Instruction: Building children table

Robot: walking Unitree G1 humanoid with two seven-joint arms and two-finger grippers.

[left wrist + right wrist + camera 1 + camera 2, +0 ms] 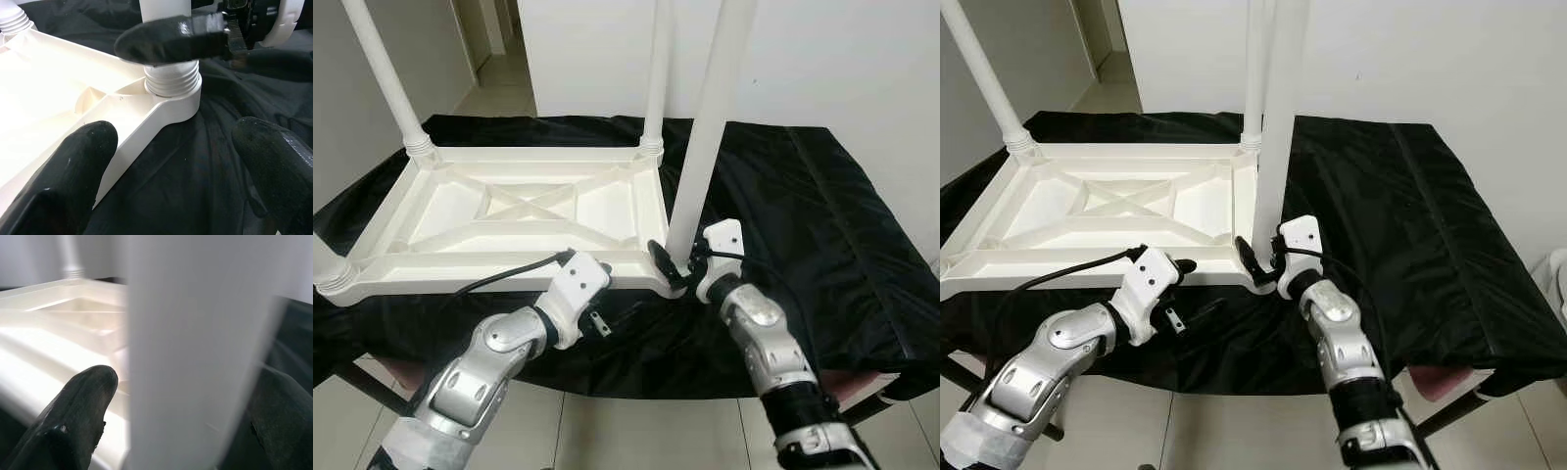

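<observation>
A: Where does the build stand?

B: The white children's table lies upside down on the black-draped tabletop, toward its left and near edges. The far-left leg and far-right leg stand in their sockets, and a socket with a leg stub shows at the near-left corner. The fourth leg stands in the near-right corner socket, its thread ribs visible above the collar.

A: What could go wrong?

B: I judge the leg is not fully screwed home, since ribs still show. If it leans while being turned, the thread could cross and jam. The frame is light plastic on slick cloth, so a twist at that corner could spin or slide the whole table toward the near edge.

A: And the grippers?

B: The left gripper hovers just off the table's near rim, left of that socket. Its fingers are spread wide and hold nothing; from the wrist view one sits beside the frame edge, the other over bare cloth. The right gripper is at the leg's base, fingers on either side of the shaft, open around it low, just above the threads.
</observation>
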